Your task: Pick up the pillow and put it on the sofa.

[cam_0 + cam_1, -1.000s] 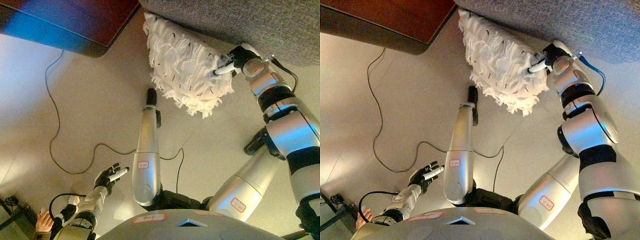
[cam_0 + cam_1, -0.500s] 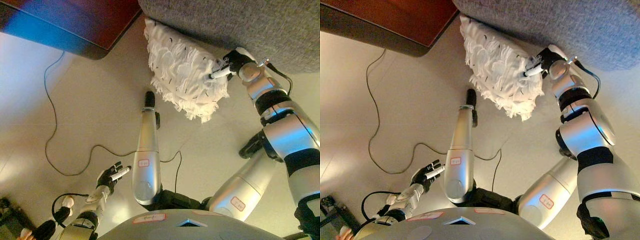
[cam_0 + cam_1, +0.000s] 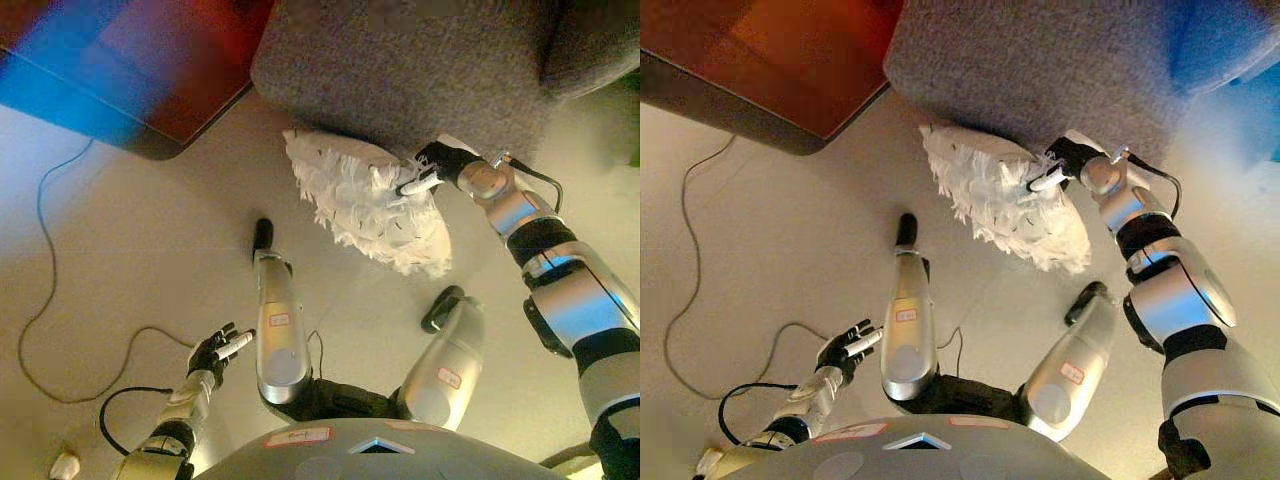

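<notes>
You're looking at the pillow (image 3: 370, 212) held up just in front of the sofa (image 3: 420, 70), right hand (image 3: 437, 166) on its right edge, low table (image 3: 150, 70) off left, left hand (image 3: 218, 349) hanging nearer you.

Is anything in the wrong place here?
Yes. The fluffy white pillow is off the grey sofa, hanging tilted in front of it above the floor. The right robot hand pinches its edge. The left robot hand is open, holding nothing.

Grey fabric sofa (image 3: 420, 70) cut off at top edge; right robot hand (image 3: 432, 170) partly buried in shaggy white pillow (image 3: 365, 205).
</notes>
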Robot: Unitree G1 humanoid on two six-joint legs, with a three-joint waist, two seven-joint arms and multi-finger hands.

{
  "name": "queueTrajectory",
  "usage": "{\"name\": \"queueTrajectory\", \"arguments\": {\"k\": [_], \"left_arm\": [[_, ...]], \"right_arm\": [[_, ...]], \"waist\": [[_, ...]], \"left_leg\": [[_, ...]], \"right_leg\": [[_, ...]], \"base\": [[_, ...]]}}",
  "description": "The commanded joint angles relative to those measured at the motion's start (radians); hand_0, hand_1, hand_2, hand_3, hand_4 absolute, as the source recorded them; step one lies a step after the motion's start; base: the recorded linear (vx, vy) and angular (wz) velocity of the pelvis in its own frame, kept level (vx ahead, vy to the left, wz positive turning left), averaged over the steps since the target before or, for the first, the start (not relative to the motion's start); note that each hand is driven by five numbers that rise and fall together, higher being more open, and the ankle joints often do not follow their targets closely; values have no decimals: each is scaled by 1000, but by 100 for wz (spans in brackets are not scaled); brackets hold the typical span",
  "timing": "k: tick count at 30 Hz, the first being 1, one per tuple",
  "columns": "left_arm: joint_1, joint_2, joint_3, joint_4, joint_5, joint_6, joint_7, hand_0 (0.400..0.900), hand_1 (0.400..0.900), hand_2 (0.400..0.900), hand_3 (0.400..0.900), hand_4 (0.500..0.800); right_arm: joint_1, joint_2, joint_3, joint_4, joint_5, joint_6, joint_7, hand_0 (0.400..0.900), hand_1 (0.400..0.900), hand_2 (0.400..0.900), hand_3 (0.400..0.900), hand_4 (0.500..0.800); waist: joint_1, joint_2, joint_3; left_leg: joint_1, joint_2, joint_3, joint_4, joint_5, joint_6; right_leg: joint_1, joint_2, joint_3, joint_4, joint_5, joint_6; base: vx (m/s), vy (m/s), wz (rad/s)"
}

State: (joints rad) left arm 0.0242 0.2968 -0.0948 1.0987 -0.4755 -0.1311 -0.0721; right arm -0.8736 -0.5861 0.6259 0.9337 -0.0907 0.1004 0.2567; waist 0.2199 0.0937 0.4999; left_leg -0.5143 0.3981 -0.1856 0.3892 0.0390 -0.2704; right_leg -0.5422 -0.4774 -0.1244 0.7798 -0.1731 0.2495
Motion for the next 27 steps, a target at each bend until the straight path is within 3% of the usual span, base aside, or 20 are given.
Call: {"name": "queueTrajectory", "arguments": {"k": [1, 11, 15, 18, 20, 21, 25, 27], "left_arm": [[59, 162, -8, 36, 36, 17, 36, 900, 900, 900, 900, 800], [103, 189, 72, 28, 120, 28, 56, 900, 900, 900, 900, 800], [105, 203, 99, 7, 154, 66, 72, 900, 900, 900, 900, 800], [97, 209, 116, 2, 156, 88, 91, 900, 900, 900, 900, 800], [98, 202, 139, 18, 131, 96, 106, 900, 900, 900, 900, 800], [98, 202, 139, 18, 131, 96, 106, 900, 900, 900, 900, 800], [112, 187, 158, 30, 142, 84, 109, 900, 900, 900, 900, 800], [128, 170, 166, 57, 148, 71, 98, 900, 900, 900, 900, 800]], "right_arm": [[-19, -58, -87, -178, 30, -98, 33, 400, 400, 400, 400, 500], [90, -167, -120, -471, 80, -119, 92, 400, 400, 400, 400, 500], [105, -215, -147, -541, 112, -117, 124, 400, 400, 400, 400, 500], [70, -236, -128, -542, 153, -119, 143, 400, 400, 400, 400, 500], [14, -237, -91, -504, 189, -135, 163, 400, 400, 400, 400, 500], [13, -237, -90, -504, 189, -136, 163, 400, 400, 400, 400, 500], [-41, -281, -77, -496, 234, -108, 174, 400, 400, 400, 400, 500], [-59, -304, -66, -492, 247, -113, 180, 400, 400, 400, 400, 500]], "waist": [[-6, -44, -75], [-31, -95, -183], [-37, -106, -241], [-44, -116, -274], [-42, -122, -305], [-42, -121, -306], [-12, -164, -327], [2, -176, -332]], "left_leg": [[155, 69, 59, 11, 16, 9], [331, 97, 150, -79, 39, 9], [416, 104, 189, -133, 47, 16], [489, 97, 210, -223, 73, 26], [545, 100, 217, -302, 132, 23], [543, 101, 217, -302, 133, 22], [453, 95, 137, -204, 306, 18], [428, 66, 118, -163, 296, 28]], "right_leg": [[89, -49, 56, -303, 251, 12], [308, -7, -43, -414, 248, 12], [372, 12, -75, -390, 200, 12], [423, 67, -90, -392, 149, 12], [462, 141, -103, -407, 115, -29], [461, 142, -104, -409, 117, -30], [547, 228, -149, -517, 124, -93], [581, 241, -185, -560, 120, -108]], "base": [[122, -77, -4], [128, -88, -3], [173, -192, -3], [126, -282, -11], [102, -301, -29], [70, -250, -15], [72, -369, 4], [180, -248, -5]]}}
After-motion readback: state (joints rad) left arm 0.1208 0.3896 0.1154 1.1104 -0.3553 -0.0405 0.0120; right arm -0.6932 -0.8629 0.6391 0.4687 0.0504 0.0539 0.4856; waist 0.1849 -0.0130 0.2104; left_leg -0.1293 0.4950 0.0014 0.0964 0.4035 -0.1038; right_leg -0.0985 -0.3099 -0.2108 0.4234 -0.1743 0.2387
